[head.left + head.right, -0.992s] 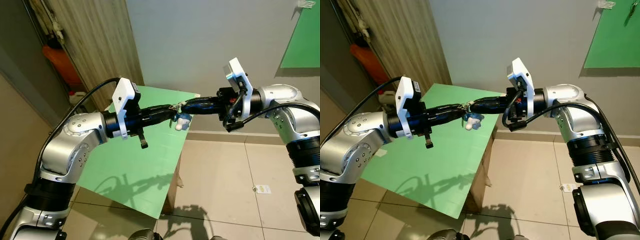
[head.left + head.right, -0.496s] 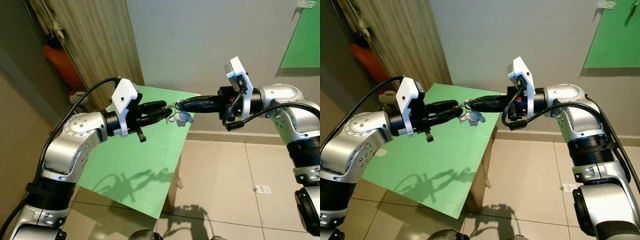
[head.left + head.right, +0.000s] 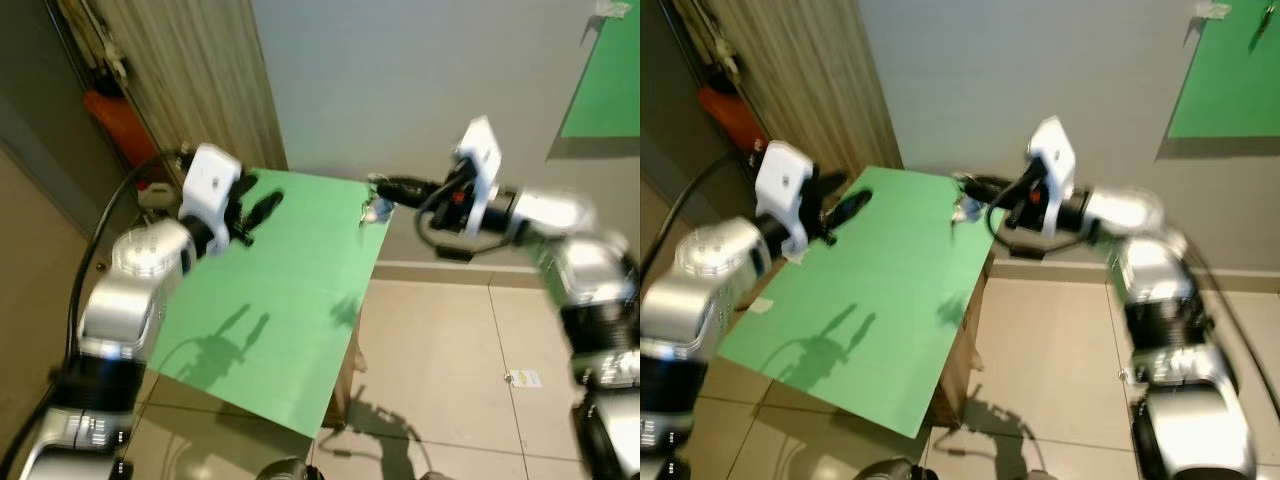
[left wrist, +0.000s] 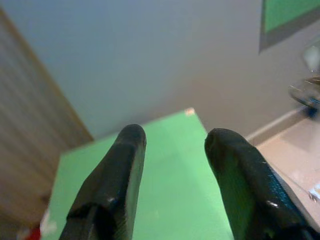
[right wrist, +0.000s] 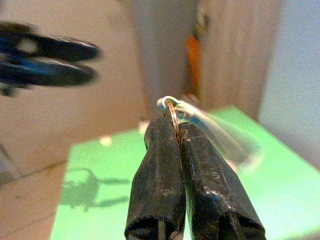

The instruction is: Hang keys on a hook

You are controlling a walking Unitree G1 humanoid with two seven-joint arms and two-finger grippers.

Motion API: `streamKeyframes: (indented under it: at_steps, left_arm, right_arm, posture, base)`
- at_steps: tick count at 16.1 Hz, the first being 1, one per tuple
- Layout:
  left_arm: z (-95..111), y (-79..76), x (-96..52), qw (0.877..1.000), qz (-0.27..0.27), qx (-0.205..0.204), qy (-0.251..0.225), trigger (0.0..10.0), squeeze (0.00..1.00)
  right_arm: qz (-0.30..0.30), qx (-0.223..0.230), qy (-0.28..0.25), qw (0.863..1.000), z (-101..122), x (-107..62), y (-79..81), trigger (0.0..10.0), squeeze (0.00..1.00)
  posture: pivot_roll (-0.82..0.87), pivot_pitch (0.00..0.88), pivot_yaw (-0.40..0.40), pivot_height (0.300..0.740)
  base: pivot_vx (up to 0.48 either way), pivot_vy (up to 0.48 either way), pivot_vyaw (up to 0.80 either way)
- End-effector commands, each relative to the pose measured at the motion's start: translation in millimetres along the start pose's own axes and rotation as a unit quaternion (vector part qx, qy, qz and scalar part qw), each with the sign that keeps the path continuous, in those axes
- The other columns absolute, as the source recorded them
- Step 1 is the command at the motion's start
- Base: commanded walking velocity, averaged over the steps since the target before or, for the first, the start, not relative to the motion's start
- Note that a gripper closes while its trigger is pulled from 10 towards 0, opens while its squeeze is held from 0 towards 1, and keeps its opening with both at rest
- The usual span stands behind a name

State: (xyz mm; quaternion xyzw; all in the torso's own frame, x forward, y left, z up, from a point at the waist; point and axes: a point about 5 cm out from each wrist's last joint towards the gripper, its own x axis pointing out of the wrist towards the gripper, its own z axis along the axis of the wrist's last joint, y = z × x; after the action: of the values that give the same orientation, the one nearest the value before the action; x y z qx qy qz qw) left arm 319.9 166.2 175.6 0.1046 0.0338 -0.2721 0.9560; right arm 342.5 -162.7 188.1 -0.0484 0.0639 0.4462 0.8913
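Note:
My right gripper (image 5: 177,131) is shut on the metal ring (image 5: 172,114) of the keys. The keys and a pale blue charm (image 3: 375,207) swing below it, blurred, over the far corner of the green table (image 3: 290,300). That gripper (image 3: 380,185) points left, in front of the grey wall. My left gripper (image 3: 258,206) is open, with nothing between its black fingers (image 4: 122,170), and is held over the table's left side, apart from the keys. A green panel (image 3: 1230,70) hangs on the wall at the upper right, with a small white fitting (image 3: 1210,10) at its top.
A wood-grain panel (image 3: 190,80) stands at the back left, with an orange thing (image 3: 120,125) beside it. Tiled floor (image 3: 450,370) lies right of the table, with a small paper slip (image 3: 523,378) on it.
My left gripper has let go of the keys and drawn back to the left, open. My right gripper keeps the ring and has shifted; the keys now swing and the right arm is blurred.

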Motion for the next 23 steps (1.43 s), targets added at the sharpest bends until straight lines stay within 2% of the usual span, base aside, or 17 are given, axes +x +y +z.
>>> streamKeyframes:
  at_steps: [1,2,3,4,5,7,8,10,11,12,14,15,16,17,20,21,23]
  left_arm:
    - [-2,3.3,-3.4,1.0,0.024,0.005,0.005,10.0,1.0]
    - [-11,-0.9,-3.8,0.999,0.047,0.01,0.018,10.0,1.0]
    - [-13,-2.1,-3.7,0.998,0.051,0.011,0.02,10.0,1.0]
    - [-20,-8.7,-2.1,0.998,0.055,0.007,0.027,10.0,1.0]
    - [-23,-13.4,0.3,0.998,0.064,-0.006,0.028,10.0,1.0]
    - [-27,-23.2,5.2,0.997,0.07,-0.012,0.028,10.0,1.0]
    - [-30,-30.9,7.6,0.997,0.07,-0.017,0.029,10.0,1.0]
    - [-34,-43.0,9.6,0.997,0.07,-0.027,0.028,10.0,1.0]
    - [-38,-48.1,8.3,0.996,0.077,-0.037,0.023,10.0,1.0]
    - [-42,-50.2,6.6,0.994,0.091,-0.052,0.023,10.0,1.0]
    - [-50,-59.7,2.2,0.991,0.105,-0.078,0.015,10.0,1.0]
    - [-53,-64.3,0.9,0.991,0.101,-0.088,0.014,10.0,1.0]
    - [-52,-69.7,-1.7,0.986,0.082,-0.146,-0.007,10.0,1.0]
    - [-56,-67.9,-0.4,0.983,0.099,-0.155,0.002,10.0,0.0]
    - [-62,-64.1,-0.4,0.98,0.132,-0.151,0.003,10.0,0.0]
    - [-68,-57.5,-4.5,0.971,0.168,-0.168,0.003,10.0,0.0]
    - [-91,-36.2,-28.6,0.953,0.248,-0.175,0.02,10.0,0.0]
  right_arm:
    - [-0.041,-0.045,0.016,0.998,-2,-0.1,1.1,0.0,0.0]
    - [-0.069,-0.199,0.151,0.966,-38,-9.9,3.2,0.0,0.0]
    - [-0.067,-0.254,0.189,0.946,-47,-13.3,3.0,0.0,0.0]
    - [-0.03,-0.44,0.32,0.838,-76,-30.8,-3.2,0.0,0.0]
    - [-0.017,-0.491,0.352,0.797,-87,-40.9,-6.8,0.0,0.0]
    - [-0.059,-0.526,0.356,0.77,-90,-43.8,-14.4,0.0,0.0]
    - [-0.108,-0.531,0.336,0.77,-89,-42.4,-18.1,0.0,0.0]
    - [-0.219,-0.472,0.273,0.809,-86,-39.0,-20.9,0.0,0.0]
    - [-0.32,-0.327,0.178,0.871,-81,-31.9,-19.0,0.0,0.0]
    - [-0.377,-0.198,0.106,0.898,-78,-27.6,-15.7,0.0,0.0]
    - [-0.419,-0.044,0.023,0.907,-84,-19.1,-4.7,0.0,0.0]
    - [-0.424,-0.032,0.015,0.905,-86,-17.0,0.3,0.0,0.0]
    - [-0.422,-0.01,0.013,0.907,-90,-14.0,6.6,0.0,0.0]
    - [-0.426,0.035,0.014,0.904,-96,-12.7,8.6,0.0,0.0]
    - [-0.419,0.068,0.008,0.906,-99,-7.6,14.9,0.0,0.0]
    - [-0.409,0.054,0.005,0.911,-98,-5.1,17.5,0.0,0.0]
    - [-0.391,0.046,0.008,0.919,-99,-6.1,17.6,0.0,0.0]
  posture:
    - [-0.11,0.052,0.138,0.74]
    - [-0.11,0.051,0.139,0.74]
    - [-0.12,0.051,0.141,0.74]
    - [-0.13,0.05,0.14,0.74]
    - [-0.13,0.051,0.138,0.74]
    - [-0.13,0.048,0.134,0.74]
    - [-0.13,0.048,0.132,0.74]
    - [-0.13,0.046,0.127,0.74]
    - [-0.13,0.043,0.125,0.74]
    - [-0.13,0.04,0.126,0.74]
    - [-0.14,0.031,0.118,0.74]
    - [-0.14,0.024,0.114,0.74]
    - [-0.14,0.024,0.114,0.74]
    - [-0.15,0.012,0.109,0.74]
    - [-0.15,0.0,0.11,0.74]
    - [-0.15,0.0,0.111,0.74]
    - [-0.15,0.0,0.085,0.74]
  base:
    - [0.0,0.0,0.0]
    - [0.0,0.0,0.0]
    - [0.0,0.0,0.0]
    - [0.0,0.0,0.0]
    - [0.0,0.0,0.0]
    - [0.0,0.0,0.0]
    - [0.0,0.0,0.0]
    - [0.0,0.0,0.0]
    - [0.0,0.0,0.0]
    - [0.0,0.0,0.0]
    - [0.0,0.0,0.0]
    - [0.0,0.0,0.0]
    - [0.0,-0.259,0.0]
    - [0.266,-0.398,0.0]
    - [0.0,-0.444,0.0]
    - [0.0,-0.458,0.0]
    - [0.0,-0.461,0.0]
